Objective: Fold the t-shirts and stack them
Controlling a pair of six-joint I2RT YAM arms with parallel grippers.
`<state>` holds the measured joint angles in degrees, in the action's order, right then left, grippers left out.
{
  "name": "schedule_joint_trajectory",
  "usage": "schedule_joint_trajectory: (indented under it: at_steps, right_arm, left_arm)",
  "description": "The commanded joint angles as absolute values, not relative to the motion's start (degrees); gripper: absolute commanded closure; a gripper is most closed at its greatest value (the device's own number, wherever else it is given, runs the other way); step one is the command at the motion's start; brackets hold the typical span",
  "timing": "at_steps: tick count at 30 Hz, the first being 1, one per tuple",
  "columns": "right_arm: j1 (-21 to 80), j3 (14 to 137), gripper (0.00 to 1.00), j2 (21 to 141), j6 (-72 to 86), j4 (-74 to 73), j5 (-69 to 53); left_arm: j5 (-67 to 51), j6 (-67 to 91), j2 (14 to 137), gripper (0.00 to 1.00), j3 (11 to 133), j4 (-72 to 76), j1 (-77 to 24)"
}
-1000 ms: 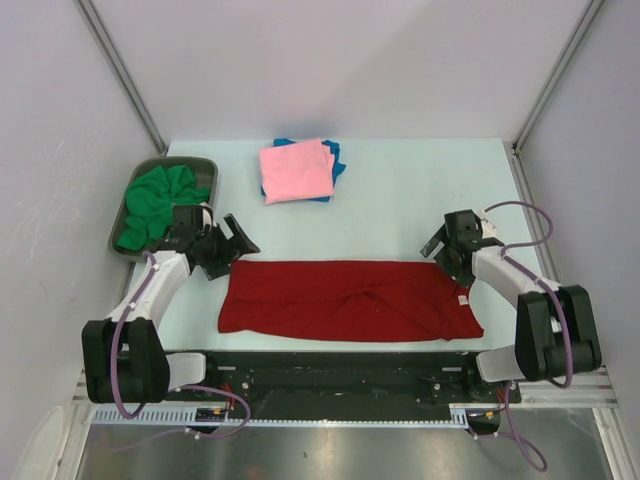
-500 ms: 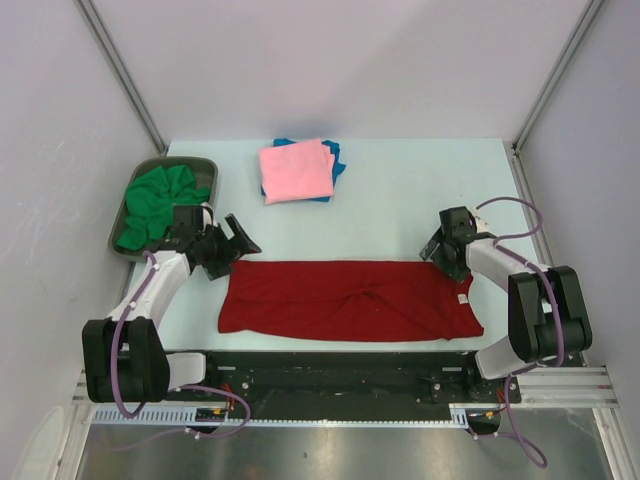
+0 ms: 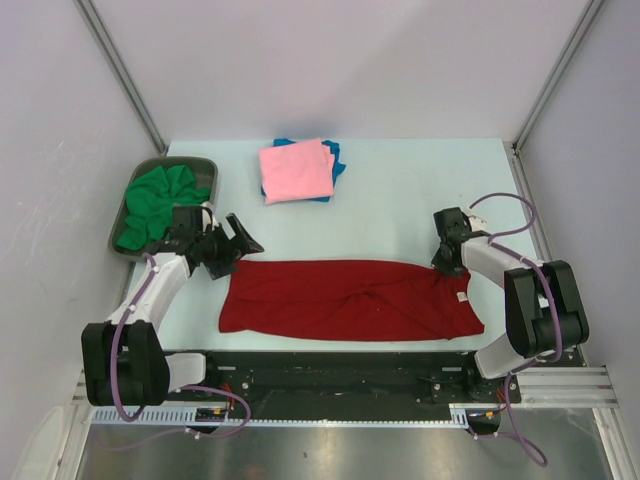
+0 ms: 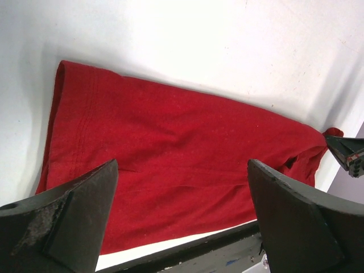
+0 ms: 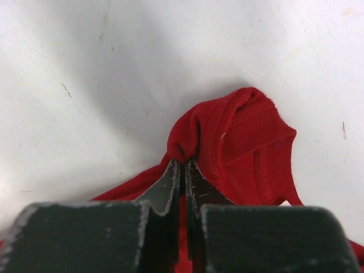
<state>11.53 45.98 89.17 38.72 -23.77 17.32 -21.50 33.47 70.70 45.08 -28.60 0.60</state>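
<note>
The dark red t-shirt [image 3: 350,300] lies flat and folded lengthwise along the table's near edge; it also fills the left wrist view [image 4: 170,159]. My right gripper [image 3: 447,266] is shut on the shirt's far right corner, and the cloth [image 5: 227,136] bunches up just beyond the pinched fingertips [image 5: 183,166]. My left gripper [image 3: 236,243] hangs open just past the shirt's far left corner, nothing between its fingers [image 4: 79,210]. A pink t-shirt [image 3: 296,170] lies folded on a blue t-shirt [image 3: 335,155] at the back. A green t-shirt [image 3: 158,200] sits crumpled at the left.
The green shirt rests in a grey metal tray [image 3: 205,162] at the table's left edge. White walls with metal rails close in the sides and back. The arms' black base rail [image 3: 340,375] runs along the near edge.
My right gripper has moved a little left onto the red shirt's far right corner and closed on it. The left arm has barely moved.
</note>
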Motion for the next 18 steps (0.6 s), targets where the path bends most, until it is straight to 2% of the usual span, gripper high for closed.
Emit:
schedule_joint_trajectory:
  at_steps: [1,6,10,17,18]
  right_arm:
    - [13.0,44.6,1.0,94.4,40.8,-17.8,12.1]
    - [11.0,51.3,1.0,96.8,39.4,-19.2,14.9]
    - [8.4,62.2,1.0,103.7,37.5,-20.9,14.3]
    - [6.6,91.2,1.0,123.0,32.7,-29.0,16.8]
    - [6.5,98.3,1.0,125.1,32.3,-31.4,17.0]
  left_arm:
    - [-23.5,32.4,69.4,0.0,45.1,-27.3,0.5]
    - [-23.6,33.2,69.1,0.0,45.4,-27.5,0.5]
    - [-23.4,33.6,69.1,0.0,47.7,-28.5,0.5]
    - [-23.9,33.8,68.6,0.0,49.7,-30.2,0.5]
    - [-23.6,33.8,68.4,0.0,49.8,-30.5,0.4]
